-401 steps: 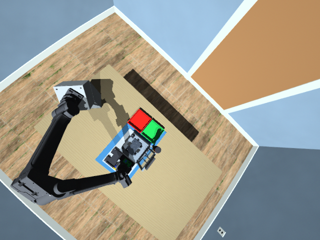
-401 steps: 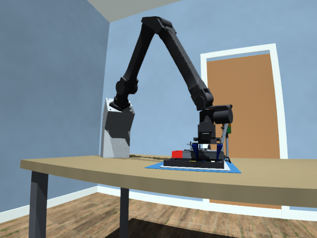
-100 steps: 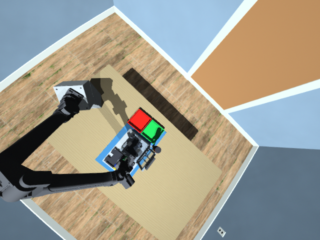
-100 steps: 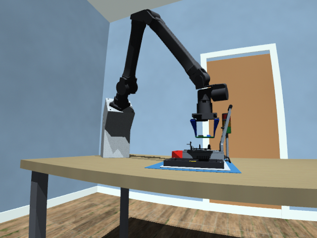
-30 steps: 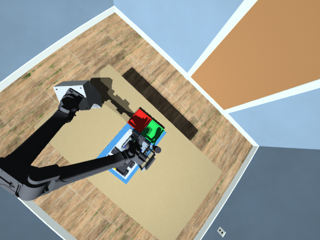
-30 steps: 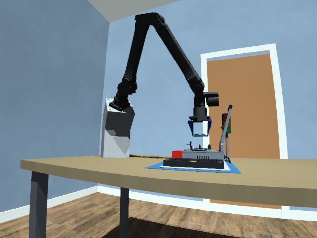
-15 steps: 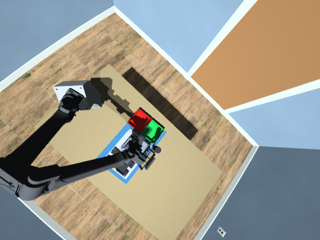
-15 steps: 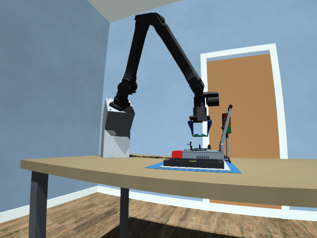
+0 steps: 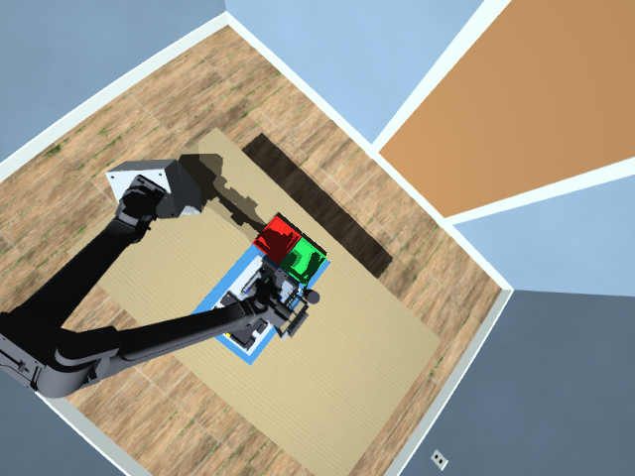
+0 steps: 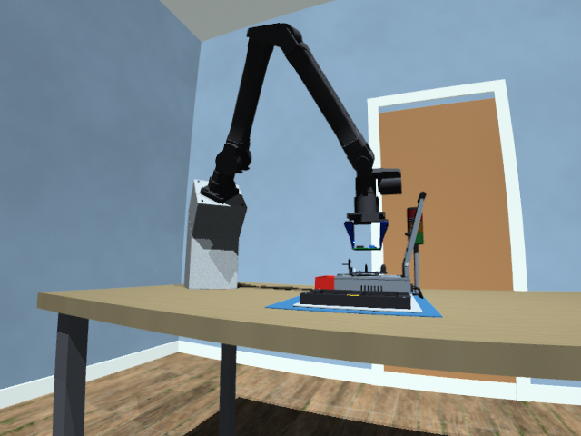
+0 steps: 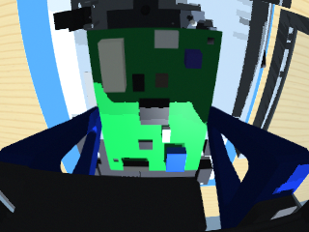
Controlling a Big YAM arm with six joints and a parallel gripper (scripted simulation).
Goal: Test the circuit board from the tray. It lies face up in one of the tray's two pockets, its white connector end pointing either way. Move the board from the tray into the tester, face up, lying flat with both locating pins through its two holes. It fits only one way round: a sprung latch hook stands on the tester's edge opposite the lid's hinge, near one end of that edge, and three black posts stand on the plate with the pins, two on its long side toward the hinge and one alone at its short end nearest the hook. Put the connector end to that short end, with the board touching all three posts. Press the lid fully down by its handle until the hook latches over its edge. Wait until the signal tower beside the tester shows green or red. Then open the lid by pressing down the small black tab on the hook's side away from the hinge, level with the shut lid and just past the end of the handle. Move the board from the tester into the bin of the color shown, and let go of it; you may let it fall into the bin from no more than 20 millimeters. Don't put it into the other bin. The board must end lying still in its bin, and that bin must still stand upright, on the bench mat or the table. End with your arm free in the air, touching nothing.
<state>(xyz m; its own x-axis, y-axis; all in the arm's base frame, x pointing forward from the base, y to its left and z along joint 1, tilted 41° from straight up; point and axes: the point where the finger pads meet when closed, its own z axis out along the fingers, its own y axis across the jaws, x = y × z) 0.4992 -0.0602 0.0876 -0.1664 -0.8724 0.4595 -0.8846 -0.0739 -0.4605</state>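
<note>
My gripper (image 10: 366, 243), with blue fingers, is shut on the green circuit board (image 11: 154, 100) and holds it level by its long edges. From the side the board shows only as a thin green line (image 10: 366, 248) between the fingertips. It hangs well above the grey tester (image 10: 370, 282). The tester's lid (image 10: 411, 243) stands open, nearly upright, on the right. In the wrist view the gripper (image 11: 154, 126) frames the board face up, with the tester plate (image 11: 142, 10) below and beyond it. The black tray (image 10: 356, 299) lies in front of the tester.
The red bin (image 9: 277, 238) and the green bin (image 9: 304, 260) stand side by side behind the tester. The signal tower (image 10: 415, 225) stands beside the open lid. All of this sits on a blue mat (image 10: 354, 310). The arm's grey base block (image 10: 213, 239) stands at the left.
</note>
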